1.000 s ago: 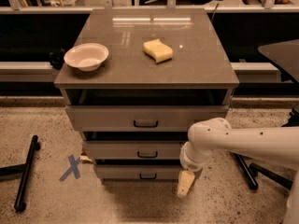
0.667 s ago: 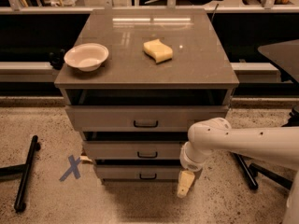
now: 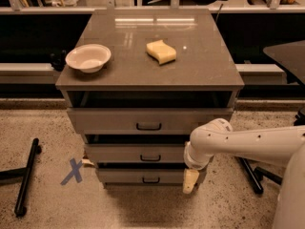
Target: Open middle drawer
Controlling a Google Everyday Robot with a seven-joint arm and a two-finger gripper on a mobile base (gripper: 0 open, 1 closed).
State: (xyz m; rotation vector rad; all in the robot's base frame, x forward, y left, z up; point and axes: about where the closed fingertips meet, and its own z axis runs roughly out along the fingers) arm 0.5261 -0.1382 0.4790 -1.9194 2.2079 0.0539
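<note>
The middle drawer (image 3: 136, 153) is a wide grey drawer with a small black bar handle (image 3: 150, 158) at its centre; it is pulled out a little below the top drawer (image 3: 143, 120). The bottom drawer (image 3: 140, 176) sits under it. My white arm comes in from the right, and the gripper (image 3: 189, 181) hangs down in front of the cabinet's lower right corner, right of the bottom drawer's handle. It holds nothing that I can see.
A white bowl (image 3: 88, 57) and a yellow sponge (image 3: 161, 51) lie on the cabinet top (image 3: 200, 66). A blue tape X (image 3: 72, 171) marks the floor at left. Black stand legs lie at far left (image 3: 26, 182) and right (image 3: 250, 175).
</note>
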